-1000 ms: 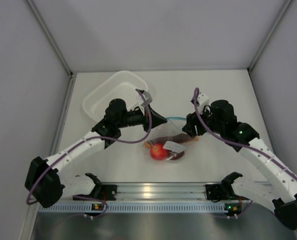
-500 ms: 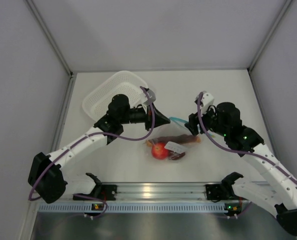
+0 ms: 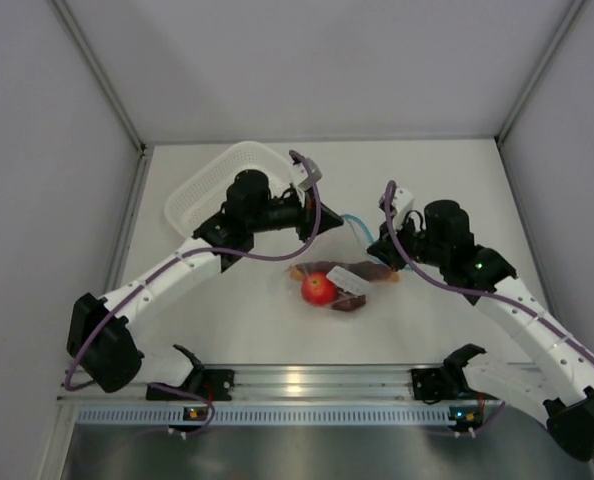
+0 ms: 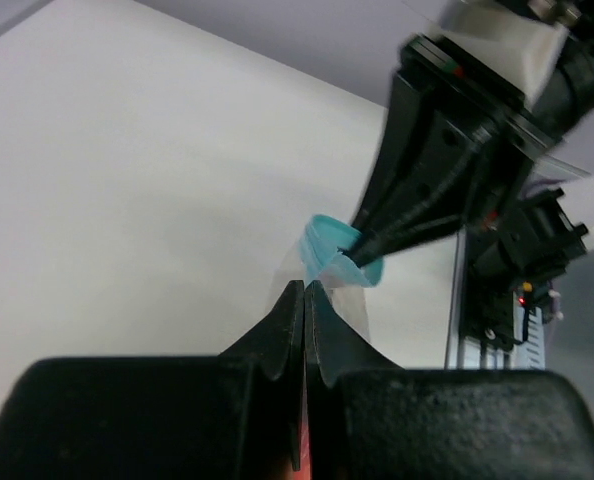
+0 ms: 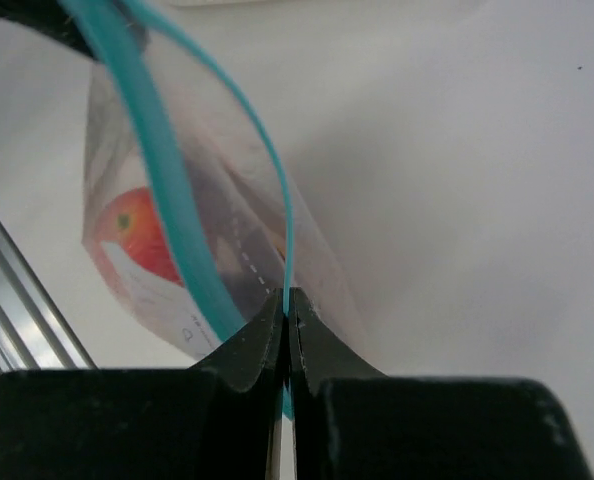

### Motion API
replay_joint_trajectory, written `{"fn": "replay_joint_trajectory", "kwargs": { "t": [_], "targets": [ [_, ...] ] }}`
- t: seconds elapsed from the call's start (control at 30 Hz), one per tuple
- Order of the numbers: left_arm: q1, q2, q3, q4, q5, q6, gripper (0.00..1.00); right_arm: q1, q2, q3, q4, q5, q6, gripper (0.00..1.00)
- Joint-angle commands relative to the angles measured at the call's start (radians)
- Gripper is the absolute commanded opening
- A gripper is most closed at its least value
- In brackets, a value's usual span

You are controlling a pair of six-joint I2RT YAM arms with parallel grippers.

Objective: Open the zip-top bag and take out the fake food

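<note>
The clear zip-top bag (image 3: 343, 272) hangs between my two grippers, its body drooping to the table. Its light blue zip strip (image 3: 355, 223) arcs from one gripper to the other. The left gripper (image 3: 331, 221) is shut on one lip of the bag (image 4: 322, 290), just below the strip (image 4: 329, 243). The right gripper (image 3: 373, 246) is shut on the other lip, the thin blue strip edge (image 5: 282, 215) pinched between its tips. Inside the bag (image 5: 237, 250) lie the fake food: a red tomato (image 3: 318, 288) (image 5: 129, 226), a long brown piece with orange ends (image 3: 299, 271) and a dark brown piece (image 3: 363, 272).
A white perforated basket (image 3: 209, 186) stands at the back left, behind the left arm. The metal rail (image 3: 307, 380) with both arm bases runs along the near edge. Grey walls close the table in at the left, back and right.
The right gripper has shut on the zip strip edge. The left gripper has moved back and to the right with its lip, and the bag with the food has shifted slightly with it.
</note>
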Motion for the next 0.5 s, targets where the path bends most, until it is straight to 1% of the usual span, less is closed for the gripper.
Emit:
{"fn": "replay_joint_trajectory", "kwargs": {
  "t": [0.0, 0.03, 0.07, 0.1, 0.13, 0.17, 0.2, 0.23, 0.27, 0.3, 0.37, 0.4, 0.47],
  "targets": [
    [0.002, 0.07, 0.178, -0.109, -0.165, 0.044, 0.0, -0.005, -0.009, 0.002, 0.048, -0.084, 0.066, 0.0],
    [0.002, 0.122, 0.215, -0.198, -0.198, 0.052, 0.0, -0.006, -0.012, 0.005, 0.05, -0.08, 0.105, 0.0],
    [0.002, 0.151, 0.253, -0.232, -0.259, 0.056, 0.0, -0.006, -0.016, 0.006, 0.053, -0.077, 0.16, 0.0],
    [0.005, 0.179, 0.326, -0.27, -0.286, 0.055, 0.0, -0.005, -0.021, 0.008, 0.057, -0.072, 0.193, 0.0],
    [0.008, 0.232, 0.361, -0.298, -0.301, 0.05, 0.0, -0.003, -0.027, 0.006, 0.065, -0.069, 0.274, 0.0],
    [0.011, 0.255, 0.39, -0.341, -0.318, 0.031, 0.0, -0.003, -0.039, 0.005, 0.094, -0.069, 0.314, 0.0],
    [0.02, 0.281, 0.443, -0.355, -0.318, 0.017, 0.0, -0.005, -0.045, 0.003, 0.109, -0.078, 0.351, 0.0],
    [0.026, 0.327, 0.465, -0.367, -0.306, 0.0, 0.0, -0.003, -0.056, -0.003, 0.126, -0.075, 0.419, 0.0],
    [0.041, 0.349, 0.486, -0.384, -0.271, -0.034, 0.0, -0.003, -0.061, -0.004, 0.141, -0.058, 0.45, 0.0],
    [0.046, 0.367, 0.519, -0.389, -0.257, -0.051, 0.0, -0.003, -0.064, -0.012, 0.148, -0.002, 0.478, 0.0],
    [0.051, 0.41, 0.534, -0.387, -0.225, -0.089, 0.0, -0.003, -0.061, -0.026, 0.151, 0.062, 0.526, 0.0],
    [0.051, 0.421, 0.545, -0.387, -0.199, -0.101, 0.0, -0.005, -0.058, -0.038, 0.133, 0.143, 0.538, 0.0],
    [0.049, 0.437, 0.542, -0.387, -0.188, -0.132, 0.0, -0.005, -0.05, -0.058, 0.128, 0.195, 0.564, 0.0]
  ]
}}
